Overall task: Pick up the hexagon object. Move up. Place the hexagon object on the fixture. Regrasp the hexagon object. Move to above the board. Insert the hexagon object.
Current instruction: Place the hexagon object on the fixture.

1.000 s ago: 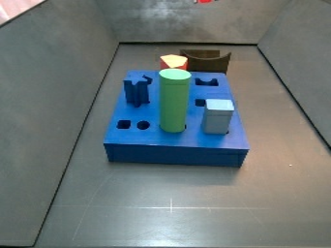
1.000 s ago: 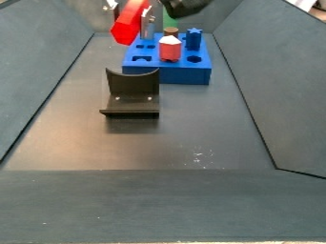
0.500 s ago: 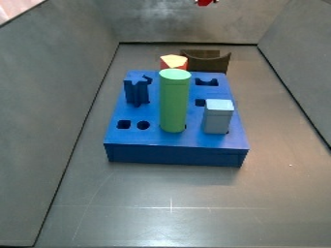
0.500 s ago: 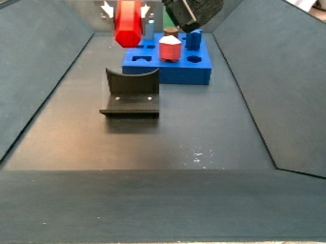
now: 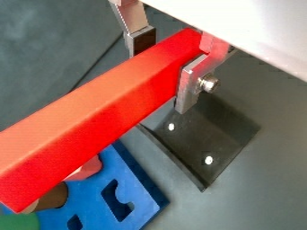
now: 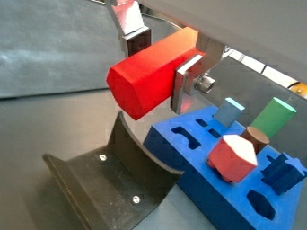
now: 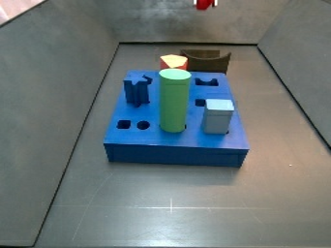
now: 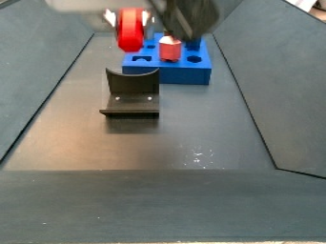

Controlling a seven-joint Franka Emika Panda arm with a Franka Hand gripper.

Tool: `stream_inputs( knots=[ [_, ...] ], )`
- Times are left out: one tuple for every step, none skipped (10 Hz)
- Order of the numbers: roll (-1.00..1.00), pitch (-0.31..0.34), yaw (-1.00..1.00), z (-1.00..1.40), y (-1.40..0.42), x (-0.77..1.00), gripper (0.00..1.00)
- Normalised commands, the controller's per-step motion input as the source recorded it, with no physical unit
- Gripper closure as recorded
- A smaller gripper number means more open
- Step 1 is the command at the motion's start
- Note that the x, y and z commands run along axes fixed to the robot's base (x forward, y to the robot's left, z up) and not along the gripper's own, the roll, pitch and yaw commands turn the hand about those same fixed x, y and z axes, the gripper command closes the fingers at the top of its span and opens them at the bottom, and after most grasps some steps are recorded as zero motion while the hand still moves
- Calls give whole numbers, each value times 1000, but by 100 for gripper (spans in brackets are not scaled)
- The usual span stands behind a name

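My gripper (image 5: 166, 67) is shut on the hexagon object (image 5: 102, 117), a bright red bar that lies crosswise between the silver fingers (image 5: 192, 81). In a wrist view the hexagon object (image 6: 150, 76) shows its hexagonal end, with the gripper (image 6: 162, 63) high above the dark fixture (image 6: 102, 175). In a side view the hexagon object (image 8: 132, 29) hangs above the fixture (image 8: 132, 92), and the gripper (image 8: 132, 13) is blurred. The blue board (image 7: 175, 145) lies on the floor in front of the fixture (image 7: 204, 60). Only a red tip of the hexagon object (image 7: 204, 3) shows at the upper edge.
On the board (image 6: 228, 202) stand a green cylinder (image 7: 175, 100), a grey-blue cube (image 7: 218, 116), a dark blue peg (image 7: 137, 89) and a red prism with a pale top. Dark sloping walls (image 7: 65, 116) close in the floor on both sides.
The red bar has turned from tilted to nearly end-on in the side view and has sunk a little toward the fixture. The gripper is now blurred by motion.
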Motion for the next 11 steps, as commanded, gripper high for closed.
stream_inputs(
  knots=[
    [-1000,13,-128,-1000,90,145,100],
    [-1000,28,-127,-1000,87,159,100],
    [-1000,34,-133,-1000,93,168,100],
    [-967,36,-137,-1000,97,173,100],
    [-688,31,-118,-1000,103,181,100],
    [-574,26,-111,-1000,108,184,100],
    [-352,28,-101,-1000,111,189,100],
    [-219,24,-91,-890,94,171,100],
    [-185,13,-89,-718,78,133,100],
    [-173,6,-89,-606,70,114,100],
    [-144,-7,-81,-357,57,89,100]
  ],
)
